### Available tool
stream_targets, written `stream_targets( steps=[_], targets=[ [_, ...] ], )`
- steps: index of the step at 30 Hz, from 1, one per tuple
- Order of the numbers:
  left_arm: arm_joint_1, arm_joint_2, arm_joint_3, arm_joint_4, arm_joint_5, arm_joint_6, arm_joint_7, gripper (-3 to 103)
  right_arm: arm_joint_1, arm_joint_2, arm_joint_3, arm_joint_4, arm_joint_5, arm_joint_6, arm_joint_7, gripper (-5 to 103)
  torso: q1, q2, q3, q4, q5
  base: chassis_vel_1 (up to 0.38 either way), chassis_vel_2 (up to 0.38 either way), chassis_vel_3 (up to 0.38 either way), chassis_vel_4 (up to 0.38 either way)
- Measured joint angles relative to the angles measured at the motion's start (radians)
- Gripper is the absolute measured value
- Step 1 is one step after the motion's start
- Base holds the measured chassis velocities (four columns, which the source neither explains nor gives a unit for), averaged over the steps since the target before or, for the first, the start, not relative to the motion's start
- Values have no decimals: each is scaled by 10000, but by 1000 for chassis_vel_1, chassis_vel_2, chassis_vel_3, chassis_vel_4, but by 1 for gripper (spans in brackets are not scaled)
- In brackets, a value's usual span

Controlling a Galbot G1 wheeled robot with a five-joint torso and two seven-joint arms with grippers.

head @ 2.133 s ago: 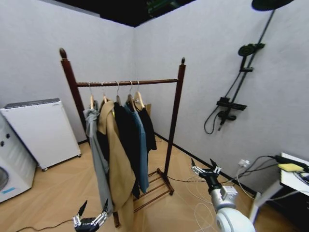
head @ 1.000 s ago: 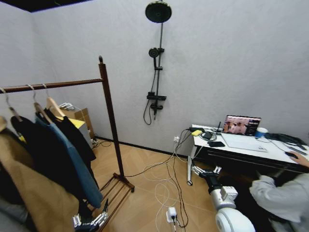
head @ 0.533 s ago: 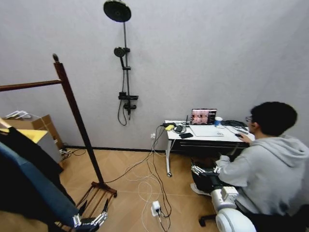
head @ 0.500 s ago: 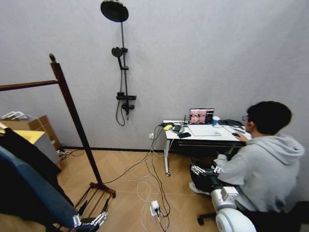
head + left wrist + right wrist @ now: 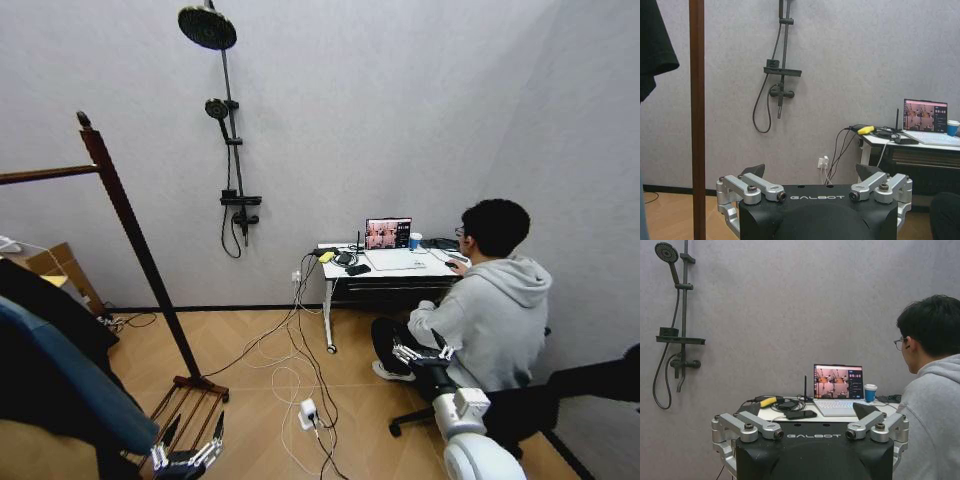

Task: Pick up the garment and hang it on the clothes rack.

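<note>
The clothes rack stands at the left of the head view, its dark reddish post and part of its bar showing. The garment, black, hangs at the left edge beside a blue coat; its hanger is cut off by the edge. In the left wrist view the rack post and a black sleeve of the garment lie ahead of my left gripper, which is open and holds nothing. Low in the head view, the left gripper hangs near the rack's base. My right gripper is open and faces the desk, as the right wrist view also shows.
A white desk with a laptop stands against the far wall, and a person sits at it on a chair close to my right arm. Cables and a power strip lie on the wooden floor. A shower fitting hangs on the wall.
The whole head view has swung to the right, so the camera moved: the rack has slid toward the left edge and the desk and seated person have shifted left. Both grippers hold their pose.
</note>
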Motion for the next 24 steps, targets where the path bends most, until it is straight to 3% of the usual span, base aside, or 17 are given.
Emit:
stream_targets(
  steps=[24],
  targets=[
    [0, 0, 0, 0, 0, 0, -2, 100, -58, 89, -81, -171, -81, 151, -84, 100, 0, 1, 0, 1, 1, 227, -235, -232, 233]
  ],
)
